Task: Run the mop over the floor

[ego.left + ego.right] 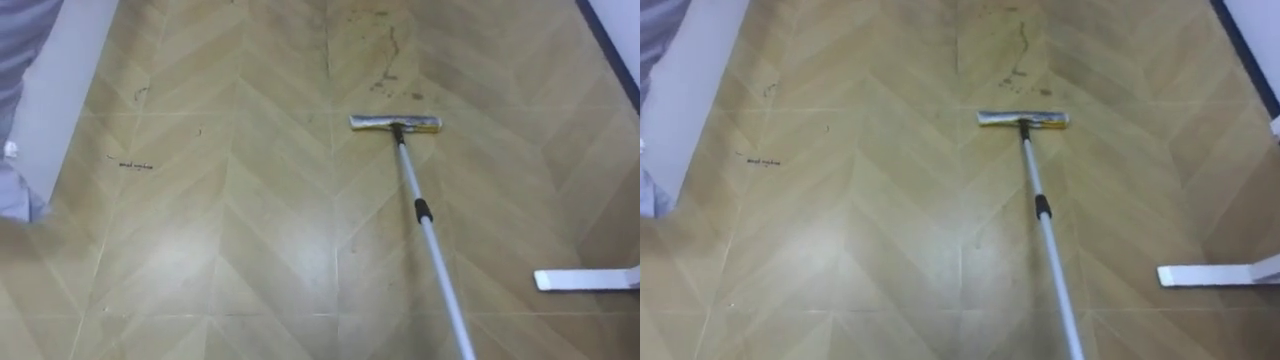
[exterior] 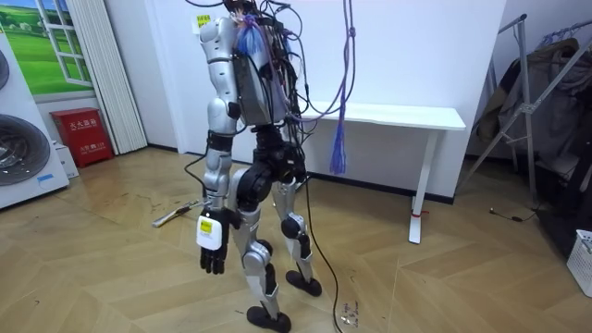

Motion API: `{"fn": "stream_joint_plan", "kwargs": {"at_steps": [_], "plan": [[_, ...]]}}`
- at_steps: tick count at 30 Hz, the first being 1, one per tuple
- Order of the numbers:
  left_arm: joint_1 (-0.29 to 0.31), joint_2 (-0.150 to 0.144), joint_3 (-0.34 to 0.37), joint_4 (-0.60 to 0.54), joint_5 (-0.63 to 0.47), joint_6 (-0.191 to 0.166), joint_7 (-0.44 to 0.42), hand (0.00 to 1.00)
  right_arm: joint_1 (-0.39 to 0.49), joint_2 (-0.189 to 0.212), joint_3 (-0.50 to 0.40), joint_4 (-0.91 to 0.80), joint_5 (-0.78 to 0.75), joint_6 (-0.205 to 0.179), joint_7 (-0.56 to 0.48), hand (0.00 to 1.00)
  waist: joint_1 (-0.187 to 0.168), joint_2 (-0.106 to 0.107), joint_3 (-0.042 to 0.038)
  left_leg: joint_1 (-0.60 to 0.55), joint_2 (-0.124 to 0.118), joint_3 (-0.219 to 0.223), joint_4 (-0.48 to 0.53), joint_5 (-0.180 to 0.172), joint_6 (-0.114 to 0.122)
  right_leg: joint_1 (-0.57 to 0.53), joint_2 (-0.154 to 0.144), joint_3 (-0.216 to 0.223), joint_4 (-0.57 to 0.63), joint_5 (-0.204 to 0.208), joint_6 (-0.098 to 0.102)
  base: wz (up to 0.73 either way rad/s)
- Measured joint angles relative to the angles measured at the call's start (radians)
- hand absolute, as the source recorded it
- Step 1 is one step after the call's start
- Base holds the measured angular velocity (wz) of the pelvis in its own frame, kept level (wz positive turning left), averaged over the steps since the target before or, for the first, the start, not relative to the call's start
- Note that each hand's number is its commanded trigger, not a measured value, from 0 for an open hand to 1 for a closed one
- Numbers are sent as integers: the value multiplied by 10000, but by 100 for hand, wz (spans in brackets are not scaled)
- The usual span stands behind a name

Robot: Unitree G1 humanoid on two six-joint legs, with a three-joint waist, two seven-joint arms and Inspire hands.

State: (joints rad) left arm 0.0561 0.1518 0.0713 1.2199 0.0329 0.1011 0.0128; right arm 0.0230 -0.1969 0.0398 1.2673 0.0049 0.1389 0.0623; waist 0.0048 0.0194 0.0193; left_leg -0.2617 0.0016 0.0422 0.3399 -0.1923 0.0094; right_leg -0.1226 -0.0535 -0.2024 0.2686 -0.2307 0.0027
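Note:
A mop lies out ahead of me on the wooden floor (image 1: 240,230). Its flat silver head (image 1: 394,123) rests crosswise on the boards, and the pale pole (image 1: 430,240) with a black collar runs back toward the lower right and out of the picture. Just beyond the head is a patch of dark dirt marks (image 1: 385,60). In the room view I stand upright, turned toward the room view's left, with the mop head (image 2: 174,216) low on the floor ahead of me. My left hand (image 2: 211,252) hangs at my side, fingers relaxed and holding nothing.
A white table's foot (image 1: 585,280) lies on the floor at the right. A pale panel (image 1: 50,90) borders the left, with small dark specks (image 1: 135,165) near it. Around me stand a white table (image 2: 398,116), a washing machine (image 2: 23,139), a red box (image 2: 88,137) and a drying rack (image 2: 546,111).

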Motion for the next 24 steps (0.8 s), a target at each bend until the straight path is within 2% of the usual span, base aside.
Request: {"fn": "stream_joint_plan", "kwargs": {"at_steps": [2,5,7,9,11,13,17,18,19,20,21,22,23,24], "plan": [[-34,-1,-9,102,40,19,-9,0,-43,-43,64,4,87,-95,-21,100,44,35,0,-488,28,7,438,-99,36,-521,-39,-3,518,-197,-44,0],[-32,0,-143,200,462,187,-15,0,-94,-59,89,169,225,-95,-77,100,66,80,0,-1485,26,-34,1550,-516,51,-1646,-218,10,2063,-883,-73,5],[-105,-8,-189,360,552,500,-17,0,-182,-54,166,623,313,-49,-228,100,172,98,-7,-2359,5,-36,2781,-1019,64,-2672,-428,71,3591,-1640,-115,7],[-213,17,-414,638,559,688,21,0,-260,-28,264,858,460,58,-394,100,311,101,-2,-2835,-19,-136,3655,-1353,2,-3197,-550,104,4634,-2142,-177,5],[-211,19,-633,764,549,788,55,0,-395,-20,385,1030,738,166,-444,100,322,79,3,-3238,-42,-150,4452,-1627,-58,-3608,-682,106,5558,-2614,-269,12],[-211,24,-802,778,473,829,79,0,-809,-9,578,1356,1114,208,-576,100,453,50,10,-3858,45,-221,5647,-1865,-205,-4054,-864,48,6622,-3140,-526,5],[-149,48,-1186,707,394,919,148,0,-1226,-23,576,1624,1574,326,-647,100,703,-22,35,-4627,305,-220,7612,-1830,-218,-4171,-759,26,7855,-3976,-745,12],[-69,47,-1251,604,375,980,136,0,-1417,-59,590,1619,1669,400,-646,100,851,-63,23,-4847,519,-191,8172,-1762,-247,-4157,-618,47,8098,-4154,-800,-11],[61,47,-1251,501,384,991,134,0,-1710,-94,595,1581,1696,429,-691,100,867,-62,1,-5037,555,-154,8337,-1712,-274,-4164,-567,58,8233,-4217,-893,-6],[58,40,-1257,486,386,989,116,0,-1868,-163,591,1577,1770,451,-704,100,868,-48,8,-5149,527,-93,8164,-1693,-291,-4189,-566,53,8246,-4235,-895,0],[38,42,-1258,457,388,991,43,0,-2180,-321,593,1571,1909,521,-677,100,890,-44,36,-5385,406,84,7553,-1677,-297,-4221,-560,69,8232,-4237,-894,-6],[72,50,-1255,424,408,1005,-7,0,-2372,-408,597,1558,1963,571,-609,100,1031,-59,36,-5508,261,244,6721,-1602,-209,-4184,-561,136,8171,-4288,-842,-18],[111,69,-1250,389,425,1019,-41,0,-2418,-411,593,1536,2003,588,-596,100,1126,-105,33,-5564,193,297,6532,-1380,57,-4141,-580,200,8136,-4329,-833,-29],[227,103,-1234,322,484,1021,-64,0,-2435,-377,593,1468,2071,594,-570,100,1204,-208,28,-5535,83,352,6287,-1111,161,-4002,-652,305,7999,-4391,-736,-9]]}}
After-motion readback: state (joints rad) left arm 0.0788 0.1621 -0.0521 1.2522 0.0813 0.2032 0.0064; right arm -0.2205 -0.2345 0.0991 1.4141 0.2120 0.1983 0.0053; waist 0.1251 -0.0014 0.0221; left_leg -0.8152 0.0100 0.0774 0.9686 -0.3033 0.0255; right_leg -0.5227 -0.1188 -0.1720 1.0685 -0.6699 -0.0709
